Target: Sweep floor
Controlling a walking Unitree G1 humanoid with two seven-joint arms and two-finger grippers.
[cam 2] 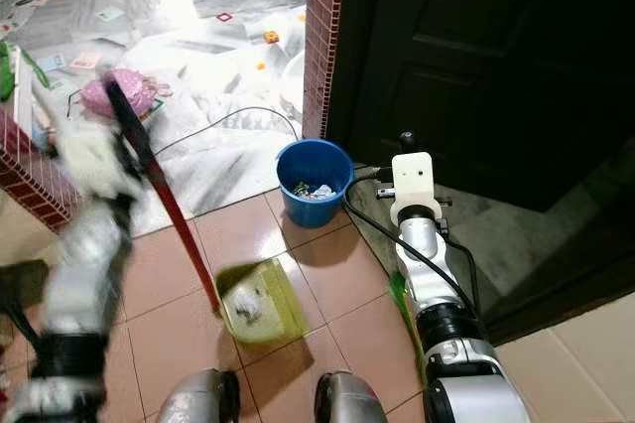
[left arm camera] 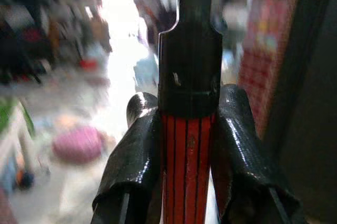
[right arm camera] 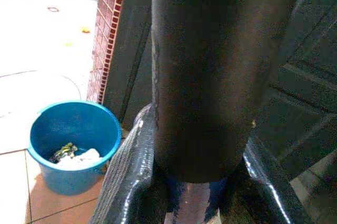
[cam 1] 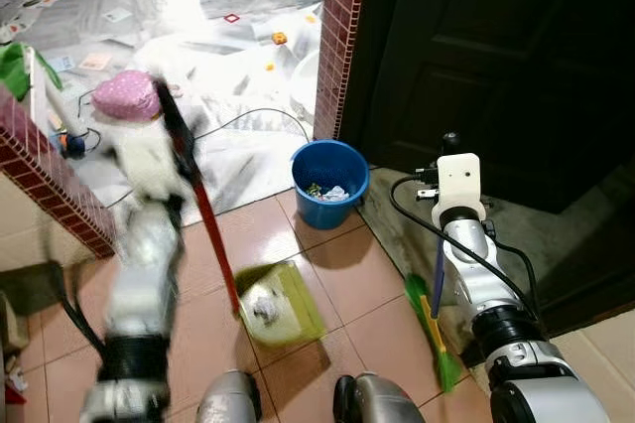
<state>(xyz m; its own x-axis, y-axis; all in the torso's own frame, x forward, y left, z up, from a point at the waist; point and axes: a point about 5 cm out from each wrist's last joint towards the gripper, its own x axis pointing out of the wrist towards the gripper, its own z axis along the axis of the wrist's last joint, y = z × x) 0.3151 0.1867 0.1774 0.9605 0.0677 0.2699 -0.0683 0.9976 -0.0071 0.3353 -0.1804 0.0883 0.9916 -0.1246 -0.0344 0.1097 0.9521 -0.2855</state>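
A yellow-green dustpan (cam 1: 296, 296) is held just above the pink tiles, holding a crumpled white wad (cam 1: 264, 308). Its long red-and-black handle (cam 1: 203, 205) leans up to the left. My left gripper (left arm camera: 188, 129) is shut on that handle, with a finger (left arm camera: 131, 155) on each side; the left arm is blurred. A broom with green bristles (cam 1: 429, 319) stands on the floor at the right, by the door sill. My right gripper (right arm camera: 196, 187) is shut on the broom's dark handle (right arm camera: 202, 77), just beneath the white wrist block (cam 1: 458, 185).
A blue bucket (cam 1: 329, 183) with scraps inside stands at the foot of a red brick pillar (cam 1: 337, 36). A dark door (cam 1: 496, 56) is behind the broom. A low brick wall (cam 1: 50, 175) stands on the left. Beyond lies littered plastic sheeting (cam 1: 228, 66) with a black cable (cam 1: 248, 115).
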